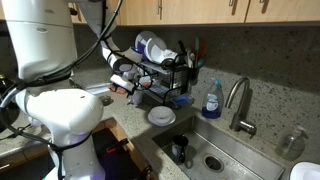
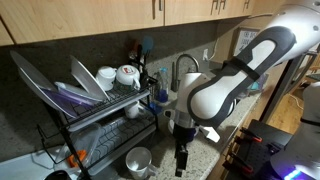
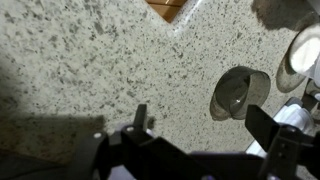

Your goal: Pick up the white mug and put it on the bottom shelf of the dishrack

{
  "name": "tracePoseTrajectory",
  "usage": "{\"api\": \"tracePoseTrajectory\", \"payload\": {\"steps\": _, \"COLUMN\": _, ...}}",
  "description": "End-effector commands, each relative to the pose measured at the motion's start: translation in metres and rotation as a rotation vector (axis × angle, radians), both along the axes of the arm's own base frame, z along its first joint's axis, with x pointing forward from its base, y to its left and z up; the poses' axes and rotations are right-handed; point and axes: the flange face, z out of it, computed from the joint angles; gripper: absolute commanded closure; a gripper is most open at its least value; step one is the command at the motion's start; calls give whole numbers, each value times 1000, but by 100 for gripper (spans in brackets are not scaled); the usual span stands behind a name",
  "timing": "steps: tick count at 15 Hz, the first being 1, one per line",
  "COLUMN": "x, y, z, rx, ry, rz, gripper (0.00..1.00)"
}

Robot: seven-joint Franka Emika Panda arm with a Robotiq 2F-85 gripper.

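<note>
Reaching step: fingers (image 3: 262,122) spreading wide, holding nothing, hovering over counter (image 3: 100,60); next needing sliding over white mug (image 3: 240,92), squeezing it

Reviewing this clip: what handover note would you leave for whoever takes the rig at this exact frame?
Gripper: open, empty, pointing down over the counter, beside the white mug and clear of it.
White mug: stands on the counter in front of the dishrack. In the wrist view it lies ahead of the fingers, off to one side.
Bottom shelf: the mug is not on it.
Done: nothing grasped yet.
Left: centre on the mug, close, lift, then set it on the bottom shelf.
</note>
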Motion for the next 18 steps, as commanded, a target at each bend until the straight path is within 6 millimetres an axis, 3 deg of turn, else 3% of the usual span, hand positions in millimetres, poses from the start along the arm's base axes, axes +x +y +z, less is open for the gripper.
{"api": "tracePoseTrajectory", "payload": {"steps": 1, "x": 19, "y": 20, "z": -21, "rx": 26, "ry": -35, "rz": -4, "gripper": 0}}
{"api": "tracePoseTrajectory", "payload": {"steps": 7, "x": 37, "y": 45, "z": -54, "rx": 24, "ry": -106, "rz": -58, "gripper": 0}}
{"api": "tracePoseTrajectory", "payload": {"steps": 16, "x": 39, "y": 45, "z": -78, "rx": -13, "ry": -281, "rz": -165, "gripper": 0}}
{"api": "tracePoseTrajectory", "payload": {"steps": 17, "x": 38, "y": 46, "z": -79, "rx": -14, "ry": -284, "rz": -166, "gripper": 25}}
{"api": "tracePoseTrajectory", "payload": {"steps": 18, "x": 37, "y": 47, "z": -80, "rx": -13, "ry": -286, "rz": -165, "gripper": 26}}
